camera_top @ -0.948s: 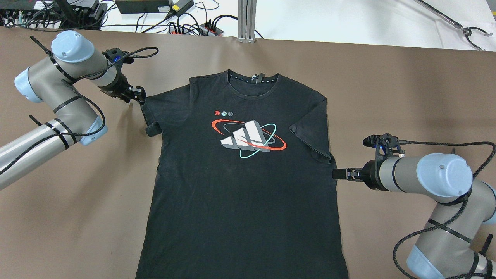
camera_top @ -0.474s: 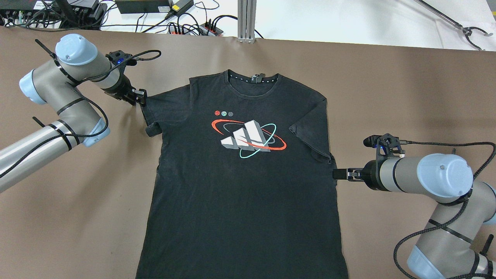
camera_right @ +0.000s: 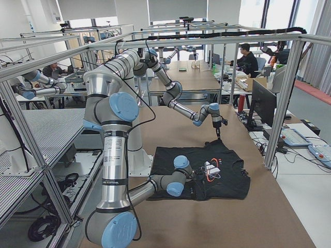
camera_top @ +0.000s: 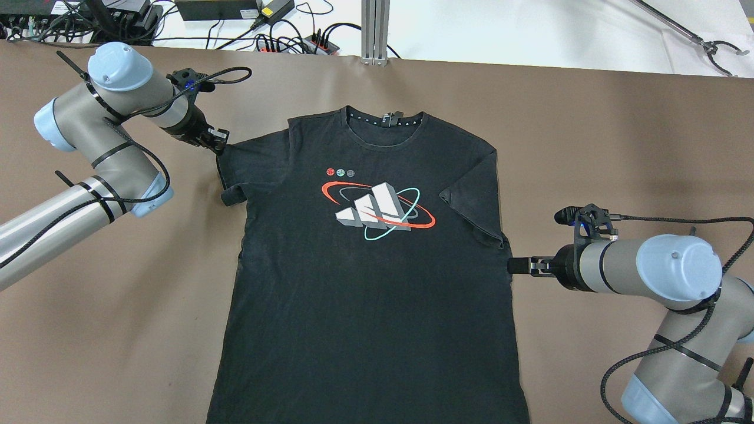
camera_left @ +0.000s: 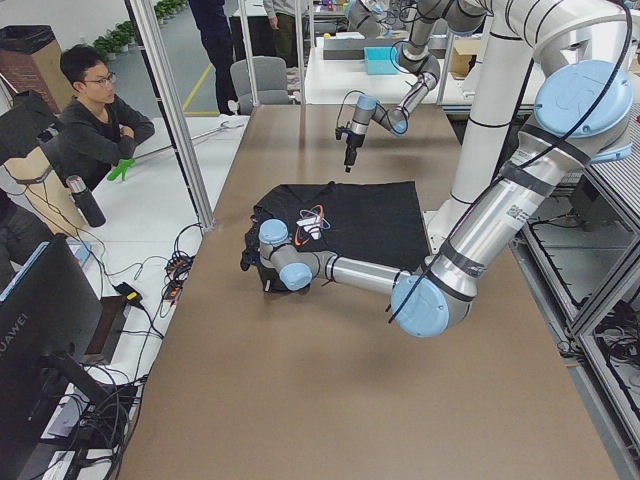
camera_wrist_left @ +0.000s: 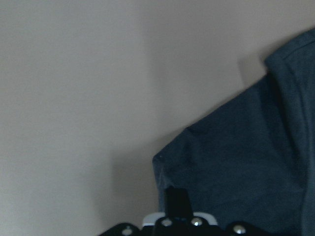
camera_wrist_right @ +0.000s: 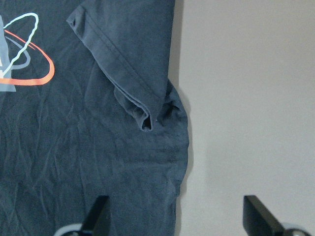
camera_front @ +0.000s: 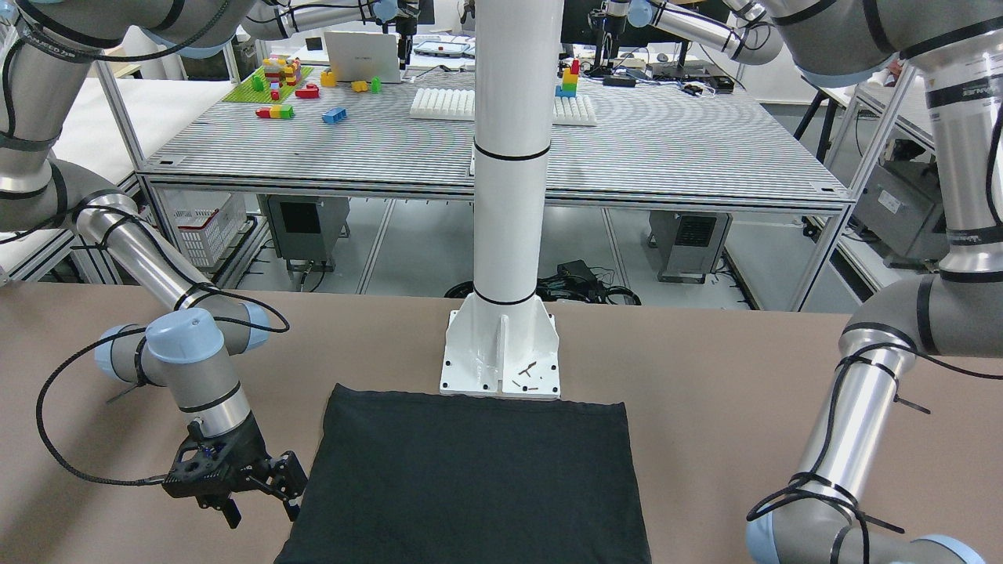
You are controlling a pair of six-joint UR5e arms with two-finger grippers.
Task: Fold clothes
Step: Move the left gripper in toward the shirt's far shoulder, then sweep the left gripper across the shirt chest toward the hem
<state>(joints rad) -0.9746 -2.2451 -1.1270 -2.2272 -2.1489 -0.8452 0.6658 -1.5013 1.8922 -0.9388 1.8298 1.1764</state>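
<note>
Evidently the black T-shirt (camera_top: pixel 365 282) lies flat mid-frame on the table (camera_top: pixel 589 147), collar toward the top, its right-hand edge between the right gripper (camera_top: pixel 513 266)'s parted jaws, while the left gripper (camera_top: pixel 217 141), jaws seemingly together, touches the upper-left sleeve (camera_top: pixel 235 171).

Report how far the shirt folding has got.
Barely begun. Done: the black T-shirt lies spread flat, print up, and one sleeve looks tucked inward. In hand: the left gripper sits at the edge of the other sleeve; the right gripper has its jaws open astride the side edge. Left: every body fold.
</note>
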